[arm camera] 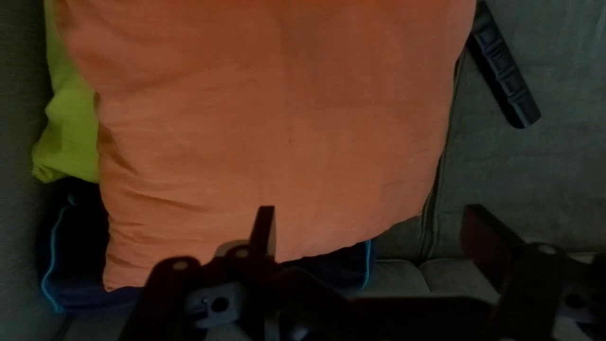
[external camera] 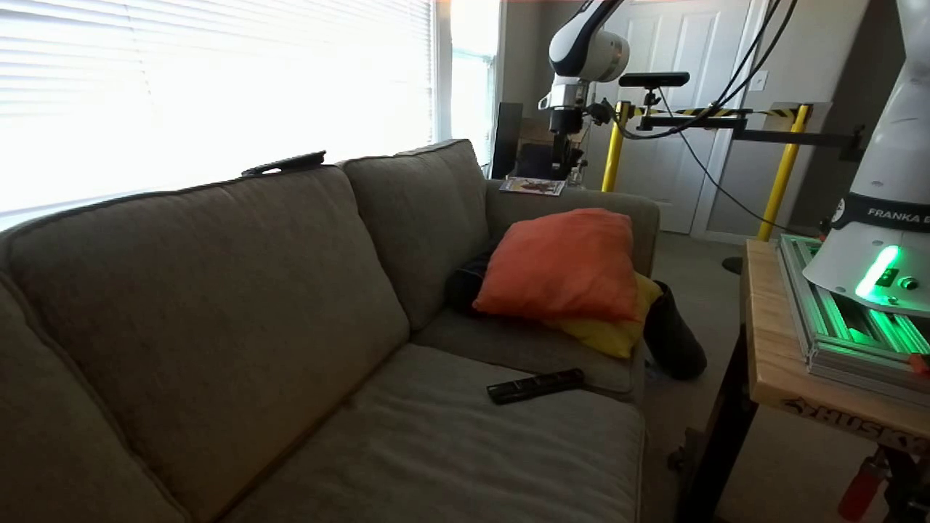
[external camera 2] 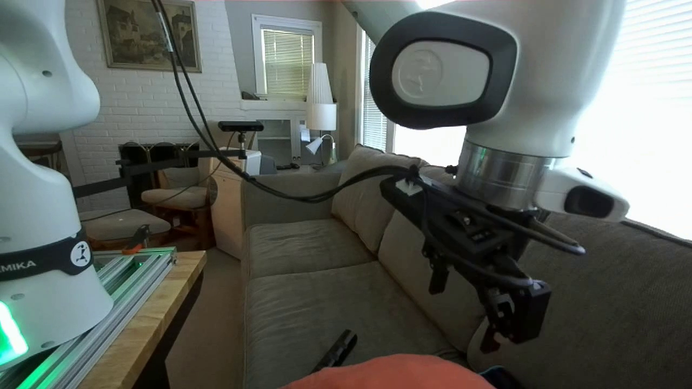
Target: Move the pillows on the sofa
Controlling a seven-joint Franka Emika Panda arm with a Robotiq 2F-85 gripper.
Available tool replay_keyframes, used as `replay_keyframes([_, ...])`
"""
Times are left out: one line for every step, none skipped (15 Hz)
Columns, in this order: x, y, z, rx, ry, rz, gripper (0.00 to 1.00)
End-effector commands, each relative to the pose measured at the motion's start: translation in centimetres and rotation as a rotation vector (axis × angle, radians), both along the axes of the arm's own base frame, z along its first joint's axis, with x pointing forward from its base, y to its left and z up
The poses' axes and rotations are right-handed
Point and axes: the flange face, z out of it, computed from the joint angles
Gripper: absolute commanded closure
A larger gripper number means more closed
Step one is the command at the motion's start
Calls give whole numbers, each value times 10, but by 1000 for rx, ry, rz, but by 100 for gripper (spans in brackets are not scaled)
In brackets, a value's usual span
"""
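Jaws spread wide, the Robotiq gripper [arm camera: 369, 210] hangs above the orange throw pillow [arm camera: 284, 118], partly covering the yellow throw pillow [arm camera: 73, 137].

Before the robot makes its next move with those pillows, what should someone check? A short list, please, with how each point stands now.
1. The gripper is open and holding nothing: ok, its jaws stand apart.
2. The gripper is clear of the orange pillow: ok, a gap shows in an exterior view.
3. The yellow pillow is free to lift: not ok, the orange pillow lies on top.
4. The remote is off the pillows: ok, it lies apart on the sofa.
5. The dark thing with blue trim is free of the pillows: cannot tell, part of it is hidden.
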Motion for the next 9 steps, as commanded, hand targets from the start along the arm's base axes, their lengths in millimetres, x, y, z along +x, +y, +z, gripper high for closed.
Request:
replay_keyframes([6,40,18,-90,34,62,0])
replay_keyframes([7,53,21,-113,38,85,0])
replay_keyframes([9,63,26,-132,28,100,0])
replay_keyframes([11,74,30,-151,14,118,0])
replay_keyframes([12,83,34,-161,10,140,0])
replay_keyframes([12,91,39,-168,-4,150,0])
replay_keyframes([13,97,41,-171,-11,150,0])
replay_keyframes([23,88,33,-142,0,147,0])
replay_keyframes([22,94,36,-144,-5,152,0])
